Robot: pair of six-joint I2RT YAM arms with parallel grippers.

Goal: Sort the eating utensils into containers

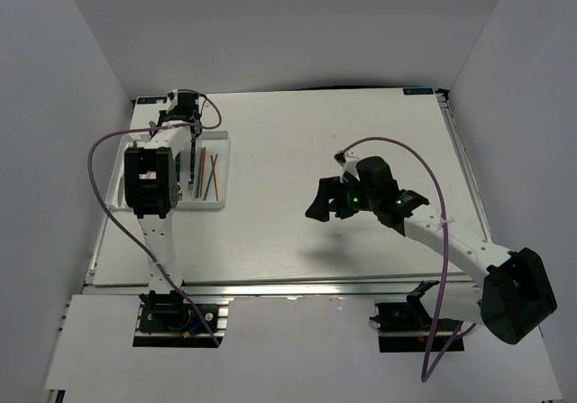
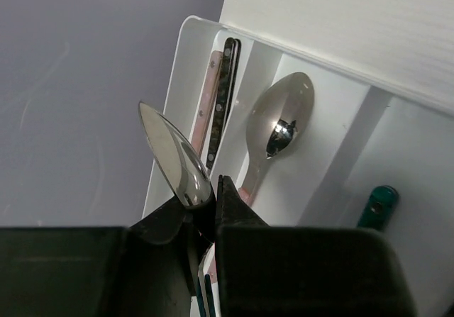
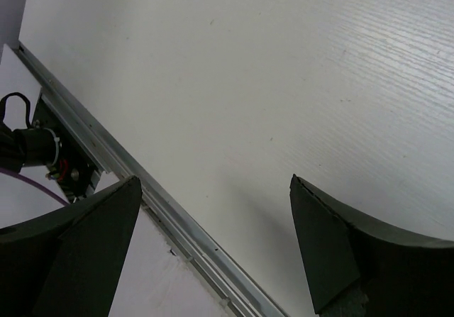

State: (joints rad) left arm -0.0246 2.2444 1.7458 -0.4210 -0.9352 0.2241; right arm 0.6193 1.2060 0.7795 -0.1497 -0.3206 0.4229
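Over the tray's corner: my left gripper (image 2: 209,207) is clenched on a silver spoon (image 2: 174,157), its bowl sticking out past the fingertips above the white tray (image 2: 186,54). Below, a second spoon (image 2: 280,115), pink-handled, lies in one compartment. The pink and dark handles (image 2: 220,83) lie in the neighbouring one, with a teal handle (image 2: 376,205) further over. Red and green chopsticks (image 1: 209,173) also lie in the tray. My right gripper (image 3: 213,182) is released, fingers spread wide, above the tabletop (image 3: 284,62), well apart from the tray.

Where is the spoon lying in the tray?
Find the white divided tray on the table's left side. The spoon lies in its wide compartment, beside the slot with dark and pink handles. Unlike the silver utensil pinched in the left gripper, it lies loose, pinkish-handled.
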